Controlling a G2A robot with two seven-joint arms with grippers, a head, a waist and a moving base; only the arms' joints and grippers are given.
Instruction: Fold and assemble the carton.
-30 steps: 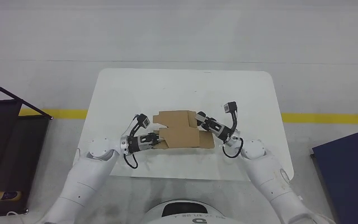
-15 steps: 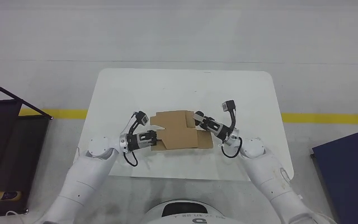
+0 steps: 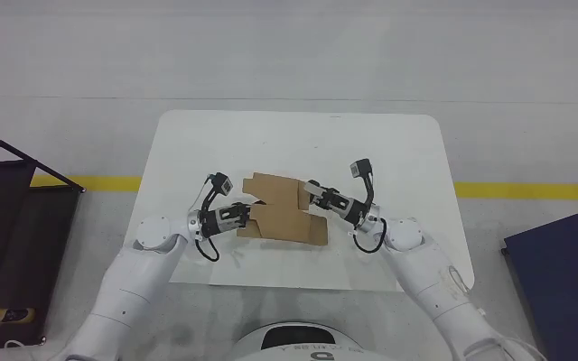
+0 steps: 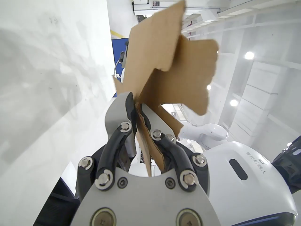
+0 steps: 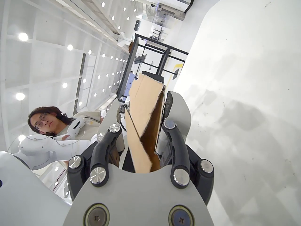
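As left hand (image 3: 246, 217) and right hand (image 3: 313, 192) pinch the carton (image 3: 282, 213), table (image 3: 361, 144) lies beneath.

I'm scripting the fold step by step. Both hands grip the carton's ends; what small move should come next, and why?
Probably ease the left hand and right hand slightly toward each other. Each is shut on an opposite end of the carton, which looks mostly flattened over the table; a gentle inward push might bow its panels open.
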